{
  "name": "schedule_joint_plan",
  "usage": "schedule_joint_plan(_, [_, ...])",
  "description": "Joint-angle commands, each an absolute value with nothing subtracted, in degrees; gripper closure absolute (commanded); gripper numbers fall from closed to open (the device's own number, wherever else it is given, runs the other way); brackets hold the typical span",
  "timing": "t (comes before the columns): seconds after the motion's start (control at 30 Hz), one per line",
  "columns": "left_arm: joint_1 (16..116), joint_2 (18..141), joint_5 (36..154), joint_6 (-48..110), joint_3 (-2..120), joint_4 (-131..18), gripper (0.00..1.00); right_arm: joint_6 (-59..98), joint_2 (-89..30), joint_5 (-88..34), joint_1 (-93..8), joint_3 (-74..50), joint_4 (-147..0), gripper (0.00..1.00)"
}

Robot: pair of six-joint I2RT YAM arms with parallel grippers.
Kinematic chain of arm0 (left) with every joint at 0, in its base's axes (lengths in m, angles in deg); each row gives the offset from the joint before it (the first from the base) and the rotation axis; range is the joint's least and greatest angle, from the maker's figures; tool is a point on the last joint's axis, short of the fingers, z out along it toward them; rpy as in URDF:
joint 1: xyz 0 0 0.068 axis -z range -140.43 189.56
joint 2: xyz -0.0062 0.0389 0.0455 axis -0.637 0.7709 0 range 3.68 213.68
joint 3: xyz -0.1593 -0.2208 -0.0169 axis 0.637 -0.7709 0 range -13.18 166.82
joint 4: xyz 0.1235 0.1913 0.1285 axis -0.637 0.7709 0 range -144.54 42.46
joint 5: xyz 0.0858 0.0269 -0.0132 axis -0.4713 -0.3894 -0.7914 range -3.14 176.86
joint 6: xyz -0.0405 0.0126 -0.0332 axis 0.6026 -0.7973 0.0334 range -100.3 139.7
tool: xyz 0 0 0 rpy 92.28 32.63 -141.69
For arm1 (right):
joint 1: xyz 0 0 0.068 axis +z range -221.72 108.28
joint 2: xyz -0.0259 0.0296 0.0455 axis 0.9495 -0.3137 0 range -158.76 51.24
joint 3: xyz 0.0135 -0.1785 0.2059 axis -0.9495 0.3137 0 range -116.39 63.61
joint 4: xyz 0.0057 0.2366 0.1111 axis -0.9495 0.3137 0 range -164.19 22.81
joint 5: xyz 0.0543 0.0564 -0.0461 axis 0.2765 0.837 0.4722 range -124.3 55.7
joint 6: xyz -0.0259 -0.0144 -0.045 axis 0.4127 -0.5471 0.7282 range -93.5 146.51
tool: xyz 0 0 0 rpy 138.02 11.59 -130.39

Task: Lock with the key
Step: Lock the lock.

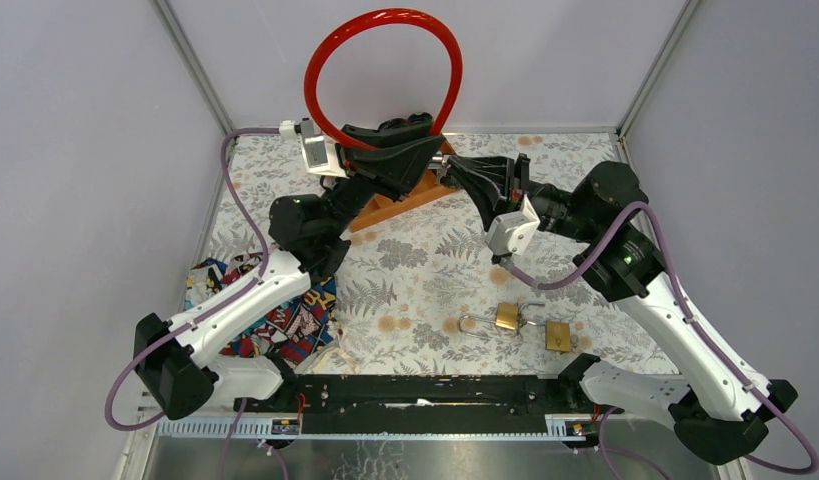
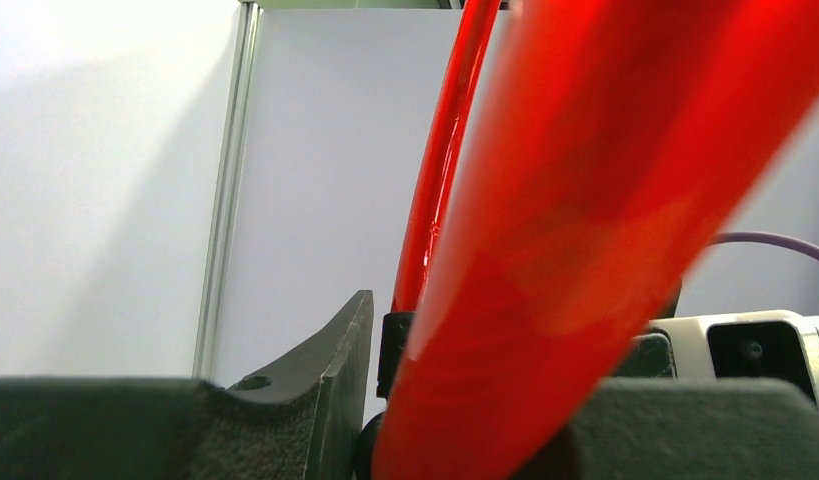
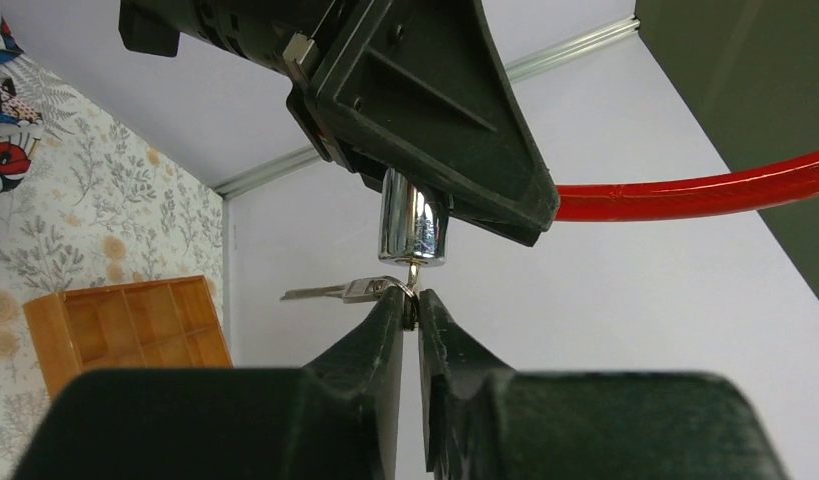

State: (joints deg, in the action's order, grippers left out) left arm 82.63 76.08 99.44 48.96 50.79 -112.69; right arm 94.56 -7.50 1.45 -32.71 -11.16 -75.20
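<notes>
A red cable lock (image 1: 383, 16) forms a loop standing up at the back of the table. My left gripper (image 1: 425, 150) is shut on it near its chrome lock cylinder (image 3: 413, 222). In the left wrist view the red cable (image 2: 555, 280) fills the space between the fingers (image 2: 320, 400). My right gripper (image 3: 413, 303) is shut on the head of a key (image 3: 412, 285) that sits in the cylinder's end. A spare key (image 3: 330, 292) sticks out to the left on the same ring. In the top view my right gripper (image 1: 455, 168) meets the left one tip to tip.
Two brass padlocks (image 1: 506, 317) (image 1: 558, 336) lie on the floral cloth at the front right. A wooden tray (image 1: 390, 208) sits under the left gripper and also shows in the right wrist view (image 3: 125, 325). A colourful cloth (image 1: 280, 320) lies at the front left.
</notes>
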Motion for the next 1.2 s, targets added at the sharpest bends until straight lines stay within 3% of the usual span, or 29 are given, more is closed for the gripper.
schedule_joint_plan(0.0, [82.71,75.86,102.27,49.23,51.69,-117.35,1.00,89.92,-7.74,2.23,-32.17,-15.03,-76.08,0.87])
schedule_joint_plan(0.17, [82.89,75.79,104.84,48.69,50.59,-118.69,1.00,84.61,-8.51,2.52,-32.12,-17.73,-71.83,0.95])
schedule_joint_plan(0.33, [83.14,75.84,105.26,46.92,50.20,-120.51,1.00,81.01,-8.78,2.67,-32.17,-18.98,-69.78,0.93])
schedule_joint_plan(0.67, [83.11,74.96,103.04,43.88,50.04,-122.20,1.00,71.19,-4.26,-7.81,-32.16,-15.73,-67.52,0.45])
schedule_joint_plan(0.87, [83.09,74.87,102.12,43.36,49.06,-123.54,1.00,55.26,-4.02,-13.68,-32.11,-19.62,-58.73,0.24])
schedule_joint_plan(0.97, [83.16,74.87,101.99,43.50,48.90,-124.13,1.00,42.09,-5.94,-13.60,-32.17,-22.69,-54.99,0.05])
schedule_joint_plan(1.17, [83.16,74.63,102.16,44.51,48.79,-124.50,1.00,13.91,-9.43,-4.08,-32.30,-24.30,-60.49,0.00])
